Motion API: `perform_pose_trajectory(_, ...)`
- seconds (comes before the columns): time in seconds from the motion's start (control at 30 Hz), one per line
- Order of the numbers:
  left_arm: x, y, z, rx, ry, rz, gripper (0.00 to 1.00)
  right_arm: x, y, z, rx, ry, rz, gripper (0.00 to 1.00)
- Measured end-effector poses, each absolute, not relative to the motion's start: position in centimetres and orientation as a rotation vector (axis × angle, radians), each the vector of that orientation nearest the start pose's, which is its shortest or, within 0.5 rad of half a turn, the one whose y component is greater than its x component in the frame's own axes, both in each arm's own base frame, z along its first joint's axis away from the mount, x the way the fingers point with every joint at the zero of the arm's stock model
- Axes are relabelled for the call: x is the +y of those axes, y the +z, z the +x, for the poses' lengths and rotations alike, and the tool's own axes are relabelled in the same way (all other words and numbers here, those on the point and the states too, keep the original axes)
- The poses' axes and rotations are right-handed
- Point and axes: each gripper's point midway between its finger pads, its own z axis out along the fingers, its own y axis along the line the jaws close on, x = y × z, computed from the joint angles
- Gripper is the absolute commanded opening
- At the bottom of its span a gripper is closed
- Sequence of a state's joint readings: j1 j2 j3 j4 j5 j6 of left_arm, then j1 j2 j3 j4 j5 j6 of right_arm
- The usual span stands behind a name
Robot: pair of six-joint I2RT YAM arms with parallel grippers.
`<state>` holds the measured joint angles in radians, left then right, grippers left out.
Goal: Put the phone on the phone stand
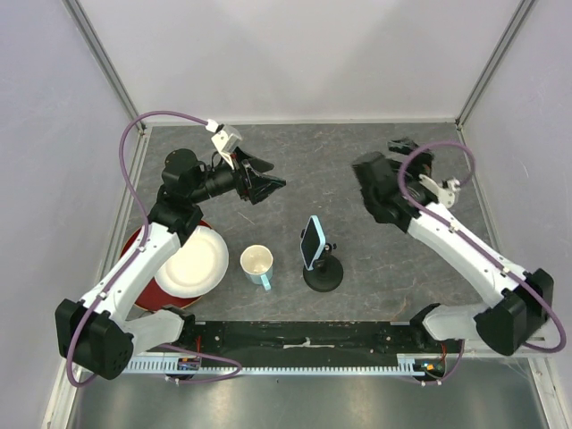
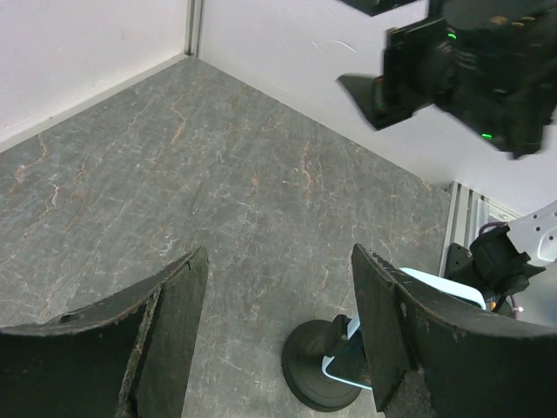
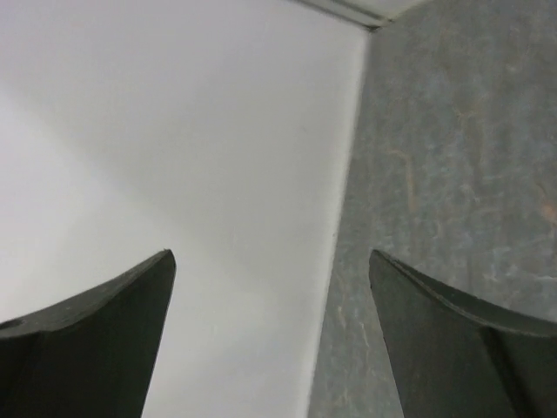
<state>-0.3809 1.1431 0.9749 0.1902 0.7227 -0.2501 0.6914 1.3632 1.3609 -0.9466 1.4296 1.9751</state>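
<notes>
While the left gripper (image 2: 278, 257) and the right gripper (image 3: 270, 261) are held spread and empty, well apart from the phone stand (image 1: 323, 277), the phone (image 1: 311, 241) is seen propped on it. A stiff, slippery slab is judged, best gripped by its long edges. Neither is shown by the right wrist view.
</notes>
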Motion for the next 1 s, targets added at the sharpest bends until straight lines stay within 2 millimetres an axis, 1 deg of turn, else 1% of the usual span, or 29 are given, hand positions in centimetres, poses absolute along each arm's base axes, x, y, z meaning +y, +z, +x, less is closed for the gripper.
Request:
perform_pose_trajectory(0.07,-25.0,33.5,28.9,1.501,-1.051,0.702,0.73,4.2,29.7,36.5,0.908,0.371,1.534,0.98)
perform_pose_trajectory(0.1,-25.1,33.5,28.9,1.502,-1.053,0.705,0.73,3.1,28.4,37.8,0.847,0.468,1.605,0.98)
perform_pose_trajectory(0.13,-25.1,33.4,28.8,1.502,-1.055,0.706,0.73,1.7,27.0,39.7,0.765,0.576,1.662,0.98)
perform_pose_trajectory(0.2,-25.1,33.4,28.8,1.502,-1.058,0.709,0.73,-0.9,26.3,44.1,0.615,0.815,1.697,0.98)
perform_pose_trajectory(0.23,-25.1,33.4,28.8,1.5,-1.059,0.71,0.73,-1.6,25.8,46.4,0.612,0.931,1.693,0.98)
perform_pose_trajectory(0.27,-25.1,33.4,28.7,1.5,-1.06,0.711,0.73,-2.1,25.6,48.0,0.63,1.027,1.68,0.98)
perform_pose_trajectory(0.33,-25.1,33.4,28.8,1.5,-1.061,0.712,0.73,-3.0,25.9,49.7,0.709,1.182,1.648,0.98)
perform_pose_trajectory(0.37,-25.2,33.4,28.8,1.499,-1.062,0.712,0.73,-2.8,26.7,50.2,0.818,1.254,1.605,0.98)
perform_pose_trajectory(0.43,-25.2,33.3,28.9,1.504,-1.064,0.711,0.73,-2.7,29.5,50.5,0.962,1.319,1.475,0.98)
perform_pose_trajectory(0.47,-25.3,33.2,28.9,1.507,-1.067,0.711,0.73,-2.4,30.7,50.4,1.068,1.299,1.405,0.98)
perform_pose_trajectory(0.53,-25.4,32.9,29.0,1.516,-1.077,0.713,0.73,-1.0,32.3,49.3,1.305,1.186,1.232,0.98)
perform_pose_trajectory(0.6,-25.5,32.7,28.9,1.522,-1.087,0.716,0.73,1.0,33.4,47.3,1.507,1.086,1.018,0.98)
perform_pose_trajectory(0.63,-25.5,32.6,28.9,1.525,-1.09,0.715,0.73,2.0,33.6,45.9,1.583,1.043,0.91,0.98)
perform_pose_trajectory(0.7,-25.6,32.5,28.9,1.531,-1.101,0.714,0.73,3.7,32.7,42.9,1.712,0.989,0.748,0.98)
perform_pose_trajectory(0.73,-25.6,32.5,28.9,1.533,-1.104,0.714,0.73,4.4,31.8,41.2,1.773,0.954,0.678,0.98)
perform_pose_trajectory(0.8,-25.7,32.5,28.8,1.536,-1.113,0.711,0.73,5.5,29.6,37.6,1.889,0.888,0.581,0.98)
perform_pose_trajectory(0.83,-25.7,32.5,28.8,1.535,-1.117,0.713,0.73,5.9,28.9,36.0,1.93,0.861,0.537,0.98)
perform_pose_trajectory(0.9,-25.8,32.6,28.6,1.531,-1.127,0.717,0.73,7.1,28.0,33.4,1.994,0.835,0.446,0.98)
perform_pose_trajectory(0.93,-25.8,32.7,28.6,1.527,-1.129,0.719,0.73,8.3,27.9,31.8,2.026,0.827,0.37,0.98)
perform_pose_trajectory(0.97,-25.8,32.7,28.6,1.526,-1.131,0.72,0.73,9.3,27.9,30.9,2.046,0.832,0.307,0.98)
perform_pose_trajectory(1.0,-25.8,32.8,28.5,1.524,-1.133,0.721,0.73,11.3,27.7,29.2,2.083,0.848,0.198,0.98)
